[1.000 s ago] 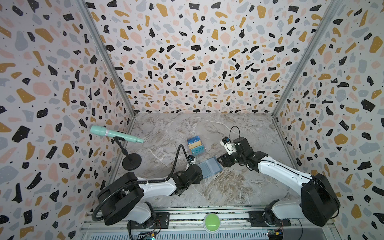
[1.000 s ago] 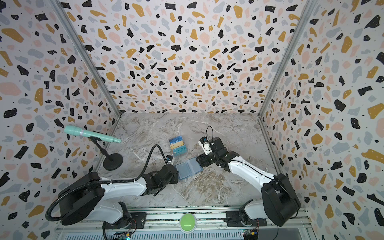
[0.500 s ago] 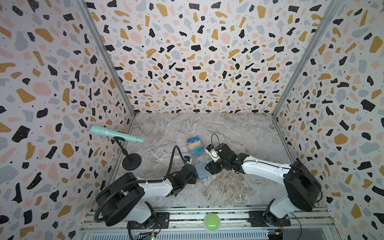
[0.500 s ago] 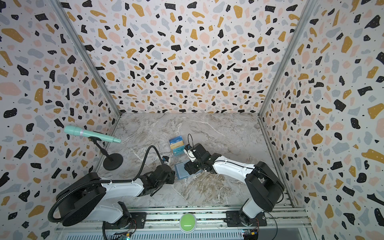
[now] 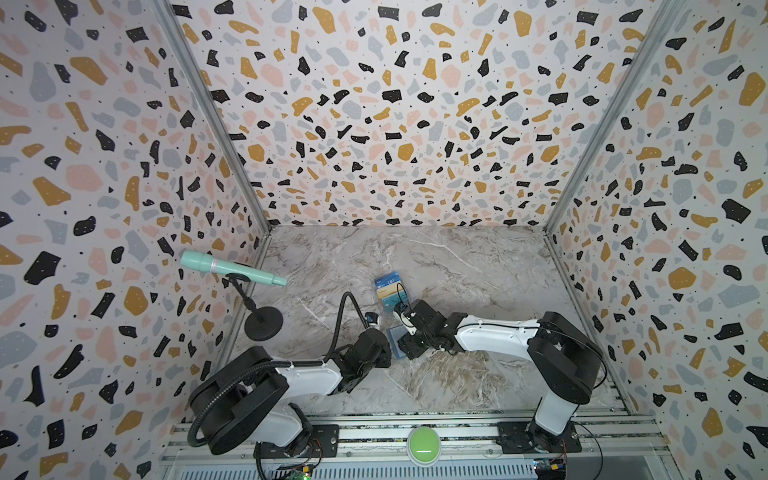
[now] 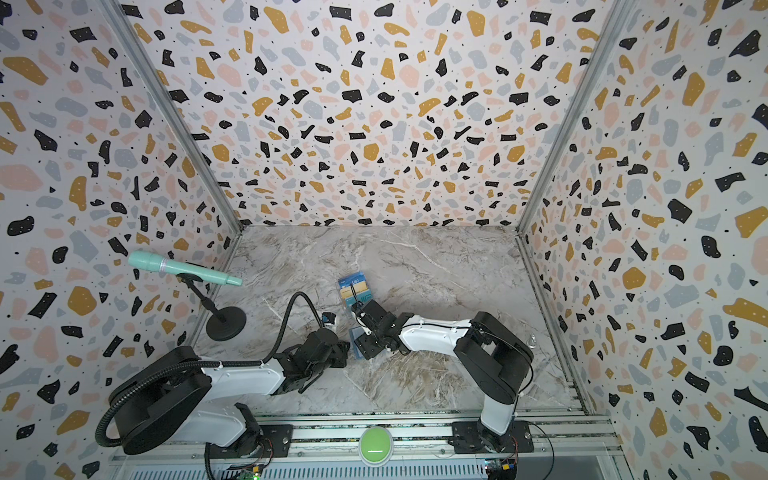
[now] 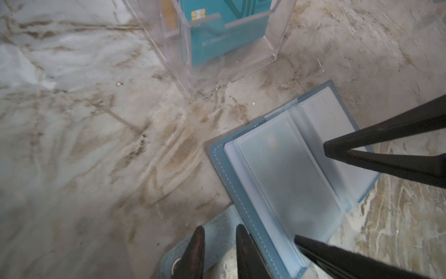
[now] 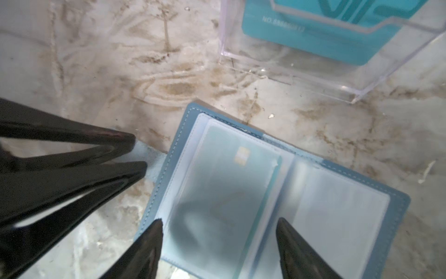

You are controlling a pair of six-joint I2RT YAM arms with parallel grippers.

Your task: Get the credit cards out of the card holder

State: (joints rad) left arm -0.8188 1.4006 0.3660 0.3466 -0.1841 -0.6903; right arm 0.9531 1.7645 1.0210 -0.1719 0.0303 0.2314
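The dusty-blue card holder [image 8: 395,205] lies open like a book on the marble table, small in both top views [image 5: 394,336] [image 6: 356,337]. A teal credit card [image 8: 229,188] with a gold chip sits inside a clear sleeve on one page; in the left wrist view it shows only faintly [image 7: 289,181]. My left gripper [image 7: 219,239] is shut on the holder's snap tab [image 7: 217,229] at the cover's edge. My right gripper [image 8: 219,232] hangs open just above the sleeved card, one finger at each side of that page. More teal and tan credit cards [image 7: 224,31] stand in a clear acrylic stand [image 8: 350,79].
The acrylic stand [image 5: 390,291] is just behind the holder, close to both grippers. A mint microphone [image 5: 232,272] on a black stand [image 5: 264,324] is at the left wall. A green button [image 5: 424,442] sits on the front rail. Patterned walls enclose the table.
My right arm has swung left and its open gripper now hangs over the open holder. The holder lies about where it was.
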